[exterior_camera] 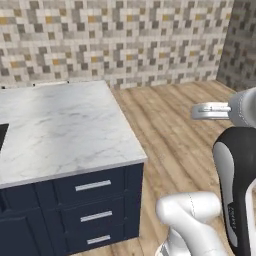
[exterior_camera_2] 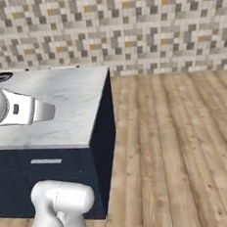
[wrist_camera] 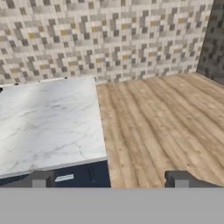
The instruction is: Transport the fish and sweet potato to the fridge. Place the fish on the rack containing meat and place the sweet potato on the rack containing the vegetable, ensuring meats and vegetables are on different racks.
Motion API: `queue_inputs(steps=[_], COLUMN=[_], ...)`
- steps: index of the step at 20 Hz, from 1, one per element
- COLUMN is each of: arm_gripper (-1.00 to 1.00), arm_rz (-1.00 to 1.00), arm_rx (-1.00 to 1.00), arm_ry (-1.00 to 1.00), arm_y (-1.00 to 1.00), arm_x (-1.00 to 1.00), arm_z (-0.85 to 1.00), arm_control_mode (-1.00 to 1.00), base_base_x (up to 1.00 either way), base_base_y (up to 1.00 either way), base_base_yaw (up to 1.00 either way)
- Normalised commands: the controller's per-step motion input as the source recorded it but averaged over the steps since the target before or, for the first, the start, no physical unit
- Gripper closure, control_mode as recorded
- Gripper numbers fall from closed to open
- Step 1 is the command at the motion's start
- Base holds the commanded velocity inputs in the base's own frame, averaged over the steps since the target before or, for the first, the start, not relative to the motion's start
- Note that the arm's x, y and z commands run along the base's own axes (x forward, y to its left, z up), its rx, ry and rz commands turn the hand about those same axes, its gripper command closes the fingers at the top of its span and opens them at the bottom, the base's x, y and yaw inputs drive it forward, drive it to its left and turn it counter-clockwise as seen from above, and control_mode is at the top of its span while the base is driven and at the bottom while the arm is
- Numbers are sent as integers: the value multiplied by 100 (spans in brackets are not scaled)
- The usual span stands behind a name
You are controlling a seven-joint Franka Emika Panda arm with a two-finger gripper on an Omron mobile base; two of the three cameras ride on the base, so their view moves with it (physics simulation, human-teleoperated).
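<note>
at the left of the hand view lies the marble surface [wrist_camera: 48, 122] of a dark blue cabinet [wrist_camera: 87, 175], white with grey veins, and its near right corner comes close to the tool [wrist_camera: 109, 179]. the tool is spread wide: its two dark fingertips [wrist_camera: 41, 179] rise far apart at the bottom of the hand view, one over the edge of the surface and the other over the wooden floor [wrist_camera: 162, 122], and nothing is between them. in the left base view the same surface [exterior_camera: 60, 130] takes the left half, with three drawers [exterior_camera: 92, 200] under it (each has a silver bar handle), and the white arm [exterior_camera: 235, 150] with dark joints rises at the lower right. in the right base view the surface [exterior_camera_2: 60, 106] is at the left, and a small dark round thing [exterior_camera_2: 0, 77] sits near its far left corner; i cannot tell what it is. the floor [exterior_camera_2: 178, 148] of light brown planks runs to the right and to the back, up to a wall of small mosaic tiles [exterior_camera_2: 127, 30] in grey, beige and yellow. at the right in the left base view a darker tiled wall [exterior_camera: 240, 45] meets it in a corner. the sweet potato, the fish and the fridge cannot be placed from these views.
</note>
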Motion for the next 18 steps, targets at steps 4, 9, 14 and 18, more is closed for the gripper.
queue_inputs(steps=[4,9,14,18], arm_gripper=[-100,-100,-100,-100], arm_rz=[0,0,0,0], arm_rx=[0,0,0,0], arm_ry=[0,0,0,0], arm_y=[0,0,0,0], arm_x=[0,0,0,0], arm_z=[0,0,0,0], arm_control_mode=[100,100,100,100], base_base_x=[16,68,100,100], base_base_y=[-100,-100,-100,-100], base_base_yaw=[1,12,29,29])
